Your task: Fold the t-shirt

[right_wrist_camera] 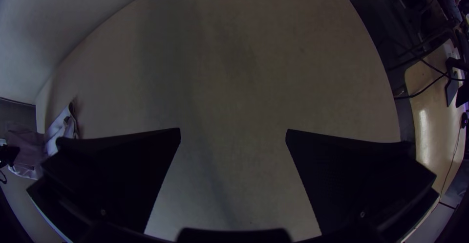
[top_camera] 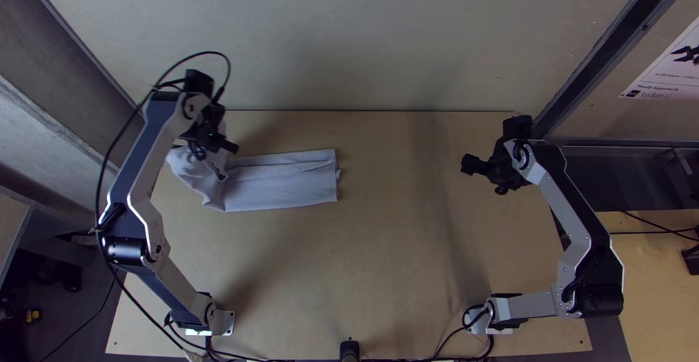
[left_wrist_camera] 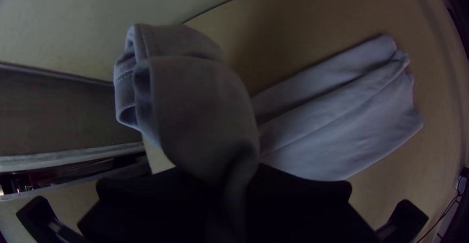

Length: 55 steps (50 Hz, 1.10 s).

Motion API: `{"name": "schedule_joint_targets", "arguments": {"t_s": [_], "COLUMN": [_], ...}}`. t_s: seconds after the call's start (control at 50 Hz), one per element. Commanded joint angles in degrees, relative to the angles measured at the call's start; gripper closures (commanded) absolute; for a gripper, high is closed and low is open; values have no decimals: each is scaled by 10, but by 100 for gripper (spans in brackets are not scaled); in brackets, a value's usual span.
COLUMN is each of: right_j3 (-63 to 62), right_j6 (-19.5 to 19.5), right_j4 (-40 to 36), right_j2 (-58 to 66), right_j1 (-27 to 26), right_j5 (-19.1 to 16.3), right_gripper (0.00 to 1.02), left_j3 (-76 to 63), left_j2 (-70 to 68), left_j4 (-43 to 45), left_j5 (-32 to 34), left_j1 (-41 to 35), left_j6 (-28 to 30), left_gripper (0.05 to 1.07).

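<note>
Soft grey t-shirt (top_camera: pixel 280 181), folded lengthwise, left end bunched

White sheet (top_camera: pixel 661 72): black figure (top_camera: pixel 686 54), small print
Sheet's place: beyond right gripper (top_camera: pixel 468 164), farther right
Readable words: "Proudly Supported by"

t-shirt (top_camera: pixel 284 183): plain, pale lavender-grey | table (top_camera: pixel 364 260): light tan | cable (top_camera: pixel 211 52): black

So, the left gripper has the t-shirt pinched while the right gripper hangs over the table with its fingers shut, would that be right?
Not quite: the right wrist view shows the right gripper with its fingers wide apart. It does hang over the table, and the left gripper has the t-shirt pinched.
</note>
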Motion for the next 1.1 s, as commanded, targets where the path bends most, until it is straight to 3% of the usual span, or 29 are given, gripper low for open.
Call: {"name": "schedule_joint_targets", "arguments": {"t_s": [0.0,0.58,0.9,0.92,0.96,1.04,1.08], "right_j3": [-17,-54,-78,-81,-87,-99,-108], "right_j6": [-8,-27,-37,-38,-39,-39,-39], "right_j4": [3,18,28,29,31,35,40], "right_j2": [-20,-38,-47,-48,-50,-54,-56], "right_j1": [-12,-51,-61,-61,-61,-61,-61], "right_j5": [-7,-27,-33,-33,-34,-34,-34], "right_gripper": [3,3,3,3,3,3,3], "left_j3": [15,122,174,180,191,214,232], "left_j2": [21,155,232,236,245,262,275], "left_j4": [-16,-63,-70,-70,-71,-70,-70], "left_j5": [-9,-23,-19,-19,-18,-9,5], "left_j1": [-40,-208,-263,-265,-273,-288,-295], "left_j6": [-39,-154,-194,-198,-206,-220,-234], "left_gripper": [104,104,103,101,85,36,17]}}
